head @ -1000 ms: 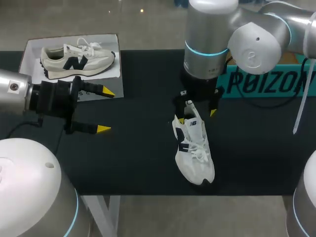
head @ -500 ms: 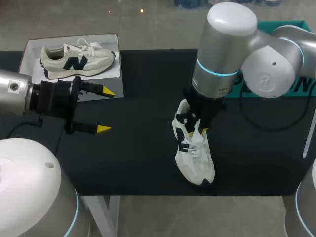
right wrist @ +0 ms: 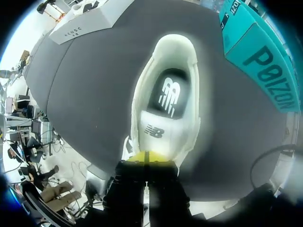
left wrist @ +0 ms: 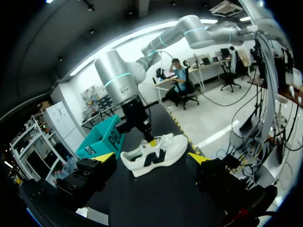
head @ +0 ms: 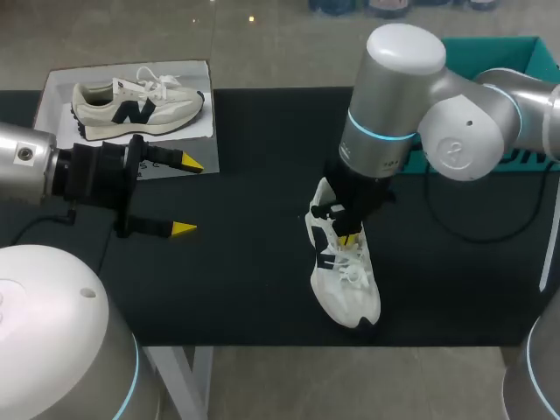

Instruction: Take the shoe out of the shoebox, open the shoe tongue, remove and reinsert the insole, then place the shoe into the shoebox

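A white sneaker (head: 347, 284) with dark side logos lies on the black table (head: 245, 262), toe toward the front edge. My right gripper (head: 348, 234) comes down on its upper, just ahead of the opening. From the right wrist, the yellow tips of my right gripper (right wrist: 147, 157) are pressed together on the tongue (right wrist: 158, 132), with the insole (right wrist: 168, 97) showing in the opening beyond. My left gripper (head: 185, 196) hangs open over the table's left part, far from the shoe. In the left wrist view the sneaker (left wrist: 163, 147) lies ahead of my left gripper (left wrist: 152, 157).
The teal shoebox (head: 516, 54) stands at the back right, behind my right arm; it also shows as the shoebox (right wrist: 258, 52) beside the shoe's heel. A white box (head: 61, 83) with the other sneaker in it sits at the back left. A cable (head: 464, 232) trails on the right.
My right arm has come down onto the sneaker, and its gripper has gone from open to shut at the tongue. The left arm has kept still.
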Available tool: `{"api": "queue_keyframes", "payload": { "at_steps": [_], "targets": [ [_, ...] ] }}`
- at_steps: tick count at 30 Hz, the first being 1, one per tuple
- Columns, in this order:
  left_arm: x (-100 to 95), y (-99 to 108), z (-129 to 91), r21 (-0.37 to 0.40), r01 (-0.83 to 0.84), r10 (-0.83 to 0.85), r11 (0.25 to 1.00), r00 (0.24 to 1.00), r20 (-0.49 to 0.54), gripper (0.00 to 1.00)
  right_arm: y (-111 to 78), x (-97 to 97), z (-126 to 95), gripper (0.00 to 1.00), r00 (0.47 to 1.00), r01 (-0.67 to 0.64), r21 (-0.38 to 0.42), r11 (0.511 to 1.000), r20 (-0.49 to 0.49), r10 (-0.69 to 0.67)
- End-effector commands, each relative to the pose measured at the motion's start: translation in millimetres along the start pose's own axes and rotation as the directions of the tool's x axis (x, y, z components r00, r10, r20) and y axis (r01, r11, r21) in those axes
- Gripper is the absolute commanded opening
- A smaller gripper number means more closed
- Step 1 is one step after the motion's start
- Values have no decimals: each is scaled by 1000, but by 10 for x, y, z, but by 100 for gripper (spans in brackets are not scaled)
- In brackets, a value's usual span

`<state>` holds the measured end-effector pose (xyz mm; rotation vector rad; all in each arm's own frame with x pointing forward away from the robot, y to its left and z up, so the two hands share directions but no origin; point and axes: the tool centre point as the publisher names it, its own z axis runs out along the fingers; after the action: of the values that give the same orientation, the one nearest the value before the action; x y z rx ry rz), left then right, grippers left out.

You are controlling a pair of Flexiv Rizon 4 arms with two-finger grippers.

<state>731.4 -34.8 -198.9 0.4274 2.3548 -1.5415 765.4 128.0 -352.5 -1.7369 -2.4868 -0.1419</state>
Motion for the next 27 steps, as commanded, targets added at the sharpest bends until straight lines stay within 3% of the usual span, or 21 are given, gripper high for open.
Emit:
{"api": "queue_keyframes", "payload": {
  "at_steps": [1,6,10,13,15,16,17,18,27],
  "targets": [
    [-2,1,-3,-1,0,0,1000,1000,-2,100,27,-29,-43,0,1000,7,8,1000,16,-7],
    [-2,1,-3,-1,0,0,1000,1000,-2,100,-34,-46,-300,0,997,57,-46,997,59,-55],
    [-2,1,-3,-1,0,0,1000,1000,-2,100,-41,1,-574,0,979,190,-90,978,87,-182],
    [-2,1,-3,-1,0,0,1000,1000,-2,100,-14,29,-689,0,932,351,-80,933,125,-340],
    [-2,1,-3,-1,0,0,1000,1000,-2,100,-5,72,-696,0,882,458,-5,889,132,-453],
    [-2,1,-3,-1,0,0,1000,1000,-2,100,0,77,-687,34,866,463,40,886,195,-461],
    [-2,1,-3,-1,0,0,1000,1000,-2,100,9,81,-687,89,855,471,49,881,221,-470],
    [-2,1,-3,-1,0,0,1000,1000,-2,100,19,85,-681,100,860,473,53,880,187,-474],
    [-2,1,-3,-1,0,0,1000,1000,-2,100,19,85,-681,100,860,473,53,880,187,-474]
  ]
}}
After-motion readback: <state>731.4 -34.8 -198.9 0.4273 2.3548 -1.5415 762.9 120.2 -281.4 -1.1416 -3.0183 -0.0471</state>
